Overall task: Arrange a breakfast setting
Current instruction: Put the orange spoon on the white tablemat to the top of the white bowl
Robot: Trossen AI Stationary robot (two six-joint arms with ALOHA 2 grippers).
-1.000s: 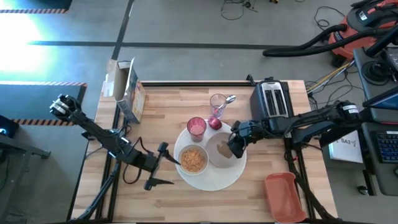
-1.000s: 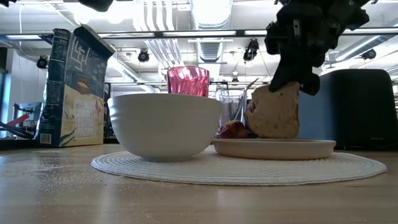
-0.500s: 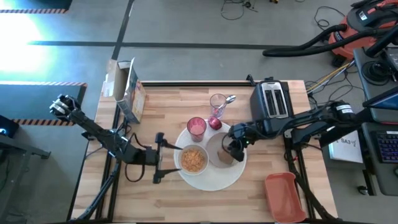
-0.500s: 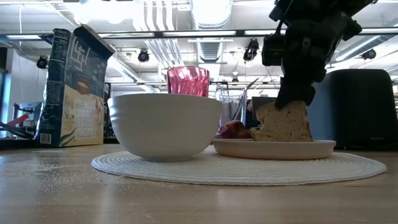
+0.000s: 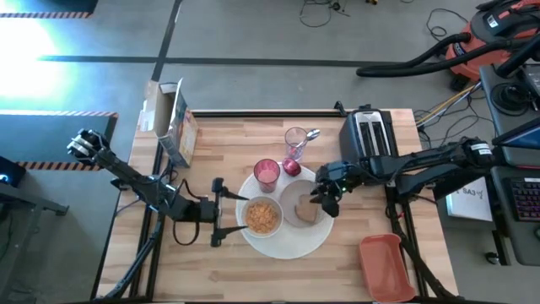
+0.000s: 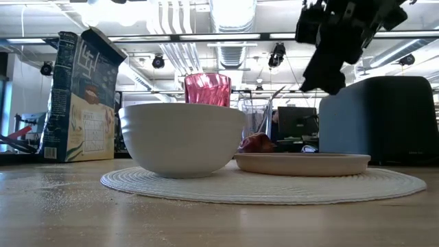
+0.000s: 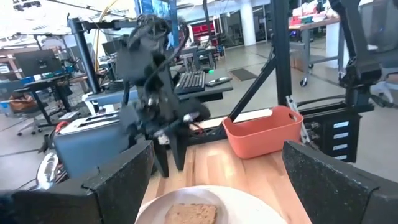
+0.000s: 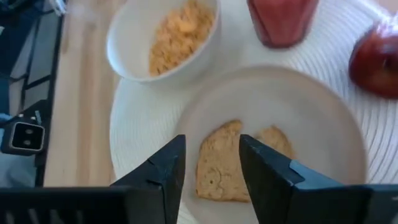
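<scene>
Over the small pale plate hangs the right gripper, fingers parted with nothing between them, and the toast slice lies flat on that plate below, clear of both fingers. From table height the toast hides behind the plate's rim, so how squarely it sits is hard to say, but both wrist views show it down on the plate. That reads as the toast-placing step just finishing.

Look at the spread on the large round white woven placemat: white bowl with cereal in it on the left arm's side, the plate beside it, the pink translucent cup at the mat's far edge, and the small red fruit just beside the cup. The metal spoon is off the mat, standing in a clear glass near the toaster.

Meanwhile the left gripper waits high over the table just beside the bowl, fingers spread wide and empty.

What next? My call: the right arm needs to lift clear of the plate without brushing the toast, and then the spoon is the likely piece left, to be drawn out of that glass and laid by the bowl.
</scene>
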